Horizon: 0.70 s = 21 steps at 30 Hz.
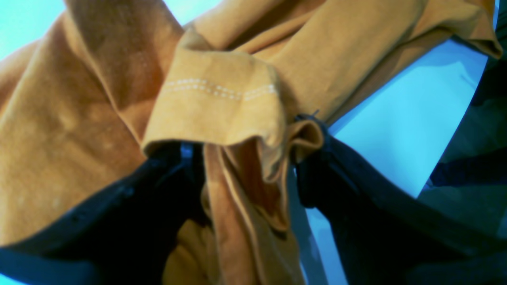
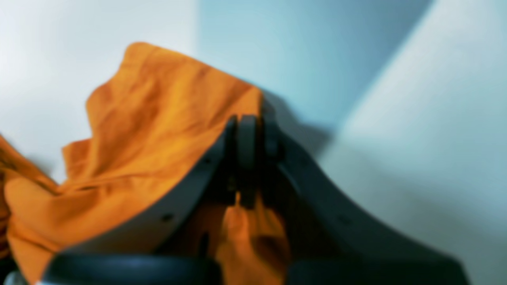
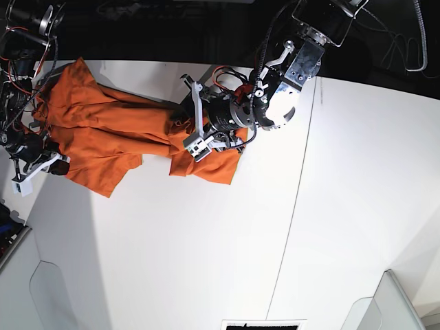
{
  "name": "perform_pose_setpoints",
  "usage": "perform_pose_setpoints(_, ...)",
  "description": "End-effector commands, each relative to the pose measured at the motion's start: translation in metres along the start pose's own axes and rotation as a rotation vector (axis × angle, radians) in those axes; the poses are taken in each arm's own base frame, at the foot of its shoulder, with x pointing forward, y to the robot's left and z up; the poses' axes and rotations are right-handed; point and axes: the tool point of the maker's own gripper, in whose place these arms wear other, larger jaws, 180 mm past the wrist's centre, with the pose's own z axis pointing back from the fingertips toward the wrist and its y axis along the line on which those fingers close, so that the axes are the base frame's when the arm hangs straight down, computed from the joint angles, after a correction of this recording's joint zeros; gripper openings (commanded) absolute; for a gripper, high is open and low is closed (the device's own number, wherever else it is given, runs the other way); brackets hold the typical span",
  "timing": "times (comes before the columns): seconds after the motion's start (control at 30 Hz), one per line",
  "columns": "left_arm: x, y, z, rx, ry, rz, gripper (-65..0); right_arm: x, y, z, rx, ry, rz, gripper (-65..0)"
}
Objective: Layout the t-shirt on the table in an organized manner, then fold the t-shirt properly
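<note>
The orange t-shirt (image 3: 117, 141) lies bunched along the far left of the white surface (image 3: 275, 240), stretched between both arms. The right tool (image 2: 247, 134) is clamped shut on one end; the left tool (image 1: 241, 158) straddles a hemmed fold, jaws half open.

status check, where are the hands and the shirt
Right hand shut on t-shirt edge. Left hand half open around a bunched fold. Shirt crumpled, unfolded, on table.
</note>
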Motion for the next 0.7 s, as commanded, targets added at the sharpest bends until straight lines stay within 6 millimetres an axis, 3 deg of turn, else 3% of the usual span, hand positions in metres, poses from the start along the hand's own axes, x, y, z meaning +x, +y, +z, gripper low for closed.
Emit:
perform_pose_setpoints(0.0, 0.012, 0.003, 0.002, 0.009, -0.034, -0.015, -32.5, 0.028, 0.004, 0.009, 0.028, -0.069, 0.032, -65.0)
perform_pose_setpoints(0.27, -0.005, 0.024, -0.005, 0.086, 0.025, 0.023, -32.5, 0.016, 0.034, 0.042, 0.112, -0.08, 0.115, -65.0)
perform_pose_setpoints(0.5, -0.01, 0.041, -0.015, 0.104, 0.063, 0.029, -32.5, -0.015, 0.063, 0.082, 0.101, -0.071, 0.291, -65.0)
perform_pose_setpoints(0.67, -0.021, 0.048, -0.019, 0.11, 0.101, 0.042, -32.6, -0.038, 0.076, 0.099, 0.105, -0.039, 0.352, -65.0)
